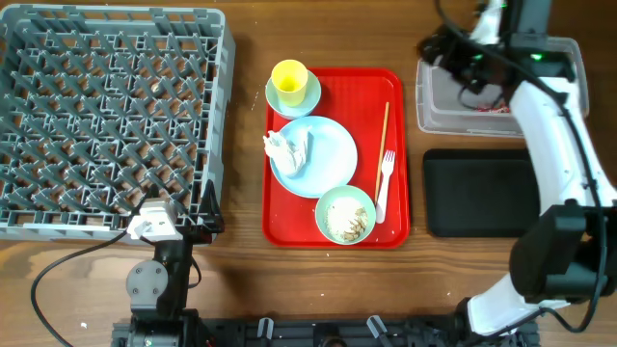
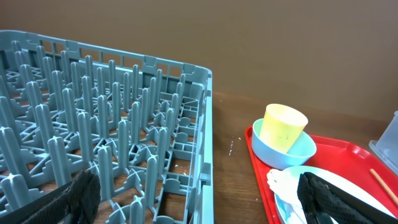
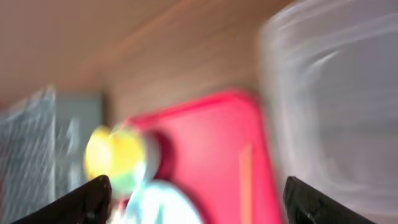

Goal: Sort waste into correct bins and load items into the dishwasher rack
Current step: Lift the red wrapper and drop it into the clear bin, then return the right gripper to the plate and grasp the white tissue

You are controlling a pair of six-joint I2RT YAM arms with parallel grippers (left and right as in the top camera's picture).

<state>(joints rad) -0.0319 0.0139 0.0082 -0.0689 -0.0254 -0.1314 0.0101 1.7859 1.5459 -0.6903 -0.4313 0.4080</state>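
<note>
The grey dishwasher rack (image 1: 106,116) fills the left. On the red tray (image 1: 335,231) a yellow cup (image 1: 289,79) stands in a blue-green bowl (image 1: 310,96). A pale plate (image 1: 328,154) holds a crumpled white wrapper (image 1: 287,147). A second bowl (image 1: 345,214) holds rice scraps. The white fork (image 1: 385,183) and the chopstick (image 1: 385,130) lie at the tray's right. My left gripper (image 1: 183,220) is open and empty at the rack's front right corner (image 2: 202,202). My right gripper (image 1: 445,50) is open and empty above the left end of the clear tub (image 1: 501,120); its view is blurred (image 3: 199,202).
The black tray (image 1: 479,191) lies in front of the clear tub. A small red bit (image 1: 494,108) shows inside the tub, partly hidden by my right arm. A strip of bare wood runs between the rack and the red tray (image 2: 233,155).
</note>
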